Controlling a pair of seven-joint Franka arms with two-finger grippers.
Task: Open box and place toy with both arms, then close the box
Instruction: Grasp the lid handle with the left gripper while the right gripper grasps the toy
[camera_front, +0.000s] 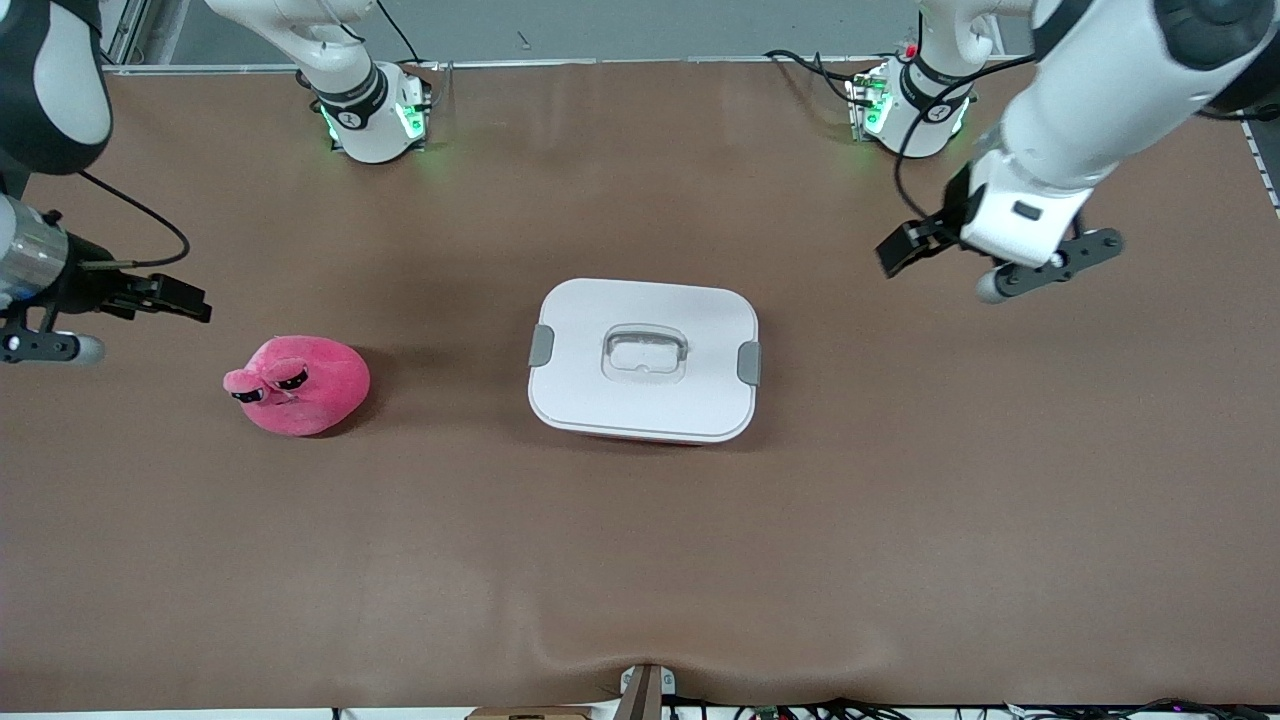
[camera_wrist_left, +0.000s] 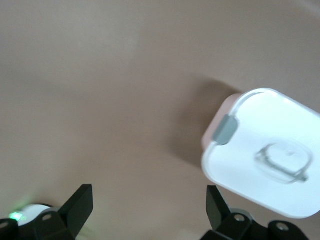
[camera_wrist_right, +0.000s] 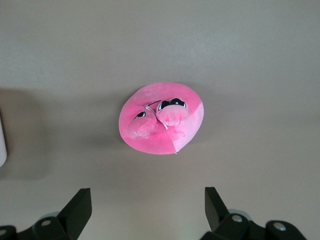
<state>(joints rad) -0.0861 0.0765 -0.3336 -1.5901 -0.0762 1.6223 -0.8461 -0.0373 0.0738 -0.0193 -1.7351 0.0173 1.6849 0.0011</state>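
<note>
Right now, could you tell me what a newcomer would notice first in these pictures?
The hot-pink plush toy with stalk eyes lies toward the right arm's end of the table. The white-lidded box, clips shut, sits mid-table. The open right gripper hangs over the table beside the toy, the open left gripper beside the box.

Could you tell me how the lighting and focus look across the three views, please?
Front view: even light, sharp, soft shadow beside the toy. Left wrist view: soft, and the box lid is washed out by glare, with a dark shadow beside it. Right wrist view: toy in focus, evenly lit.
</note>
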